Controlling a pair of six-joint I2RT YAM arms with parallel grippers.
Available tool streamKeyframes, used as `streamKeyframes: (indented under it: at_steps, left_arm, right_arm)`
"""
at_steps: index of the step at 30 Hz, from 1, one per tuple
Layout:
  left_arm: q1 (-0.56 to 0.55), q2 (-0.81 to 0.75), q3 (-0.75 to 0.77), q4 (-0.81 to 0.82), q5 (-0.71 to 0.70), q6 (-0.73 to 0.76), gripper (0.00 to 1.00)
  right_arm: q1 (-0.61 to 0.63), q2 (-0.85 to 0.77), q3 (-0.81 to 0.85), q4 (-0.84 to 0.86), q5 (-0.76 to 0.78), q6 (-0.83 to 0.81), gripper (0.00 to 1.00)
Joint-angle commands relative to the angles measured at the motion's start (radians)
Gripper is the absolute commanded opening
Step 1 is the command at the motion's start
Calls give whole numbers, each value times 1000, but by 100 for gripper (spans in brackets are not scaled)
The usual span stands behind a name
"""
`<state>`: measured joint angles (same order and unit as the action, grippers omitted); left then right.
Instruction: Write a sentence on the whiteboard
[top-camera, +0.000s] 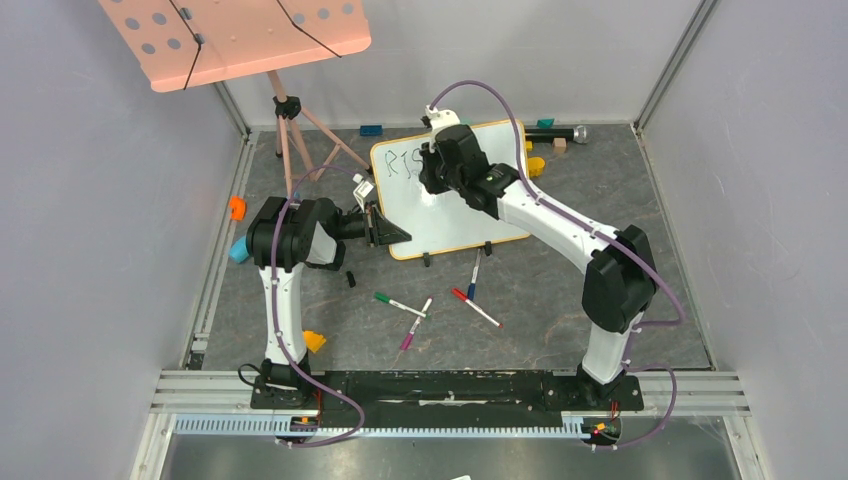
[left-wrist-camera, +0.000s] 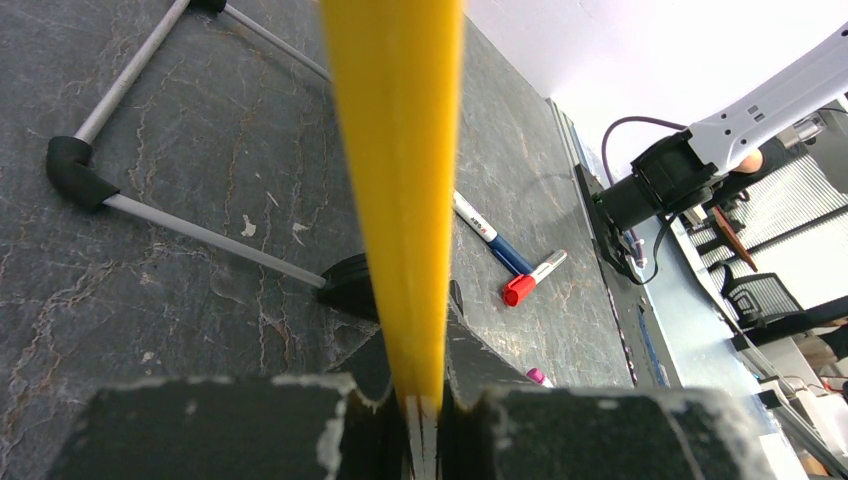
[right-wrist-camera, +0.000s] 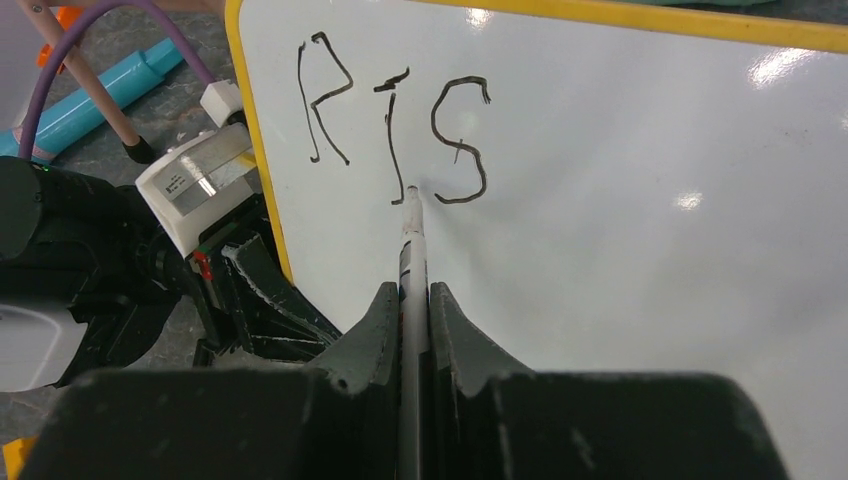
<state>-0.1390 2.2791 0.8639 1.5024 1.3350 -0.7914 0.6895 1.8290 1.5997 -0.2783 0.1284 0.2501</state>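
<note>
The whiteboard (top-camera: 455, 225) is seen in the middle of the bench (top-camera: 560, 290), between the two arms, with its black clip feet at its near edge. How steeply it leans cannot be told. The left tool (left-wrist-camera: 420, 410) is clamped on the orange-yellow rim (left-wrist-camera: 395, 150) at the board's left edge, so the board is judged to be steadied from that side. The right tool (right-wrist-camera: 410, 300) is closed on a thin marker (right-wrist-camera: 412, 240), whose long axis runs straight out of the tool and up the board's face. Its tip appears to be laid against the surface at the foot of the "I", in the gap before the "S". The sentence (right-wrist-camera: 395, 120) is only begun: three thin dark letters, "RIS", are written unevenly near the top left corner. The unmarked glossy white surface lies to the right of the "S" and below the line, in the right wrist view, and the next stroke is judged to turn on this. The right arm is the nearer one to that surface, so a sideways shift of the tip would be called for.
</note>
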Motion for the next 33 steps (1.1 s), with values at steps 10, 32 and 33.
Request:
streamKeyframes:
  at_steps: [10,32,33]
  left_arm:
    - [-25,37,-23,55,100,79,2]
    - [-25,37,-22,55,99,78,2]
    - [-25,37,-23,55,100,79,2]
  right_arm:
    - [-43,-89,20,25,46,8,0]
    - [-53,-24,45,4,110,1,0]
    - [-53,-22,46,3,114,1,0]
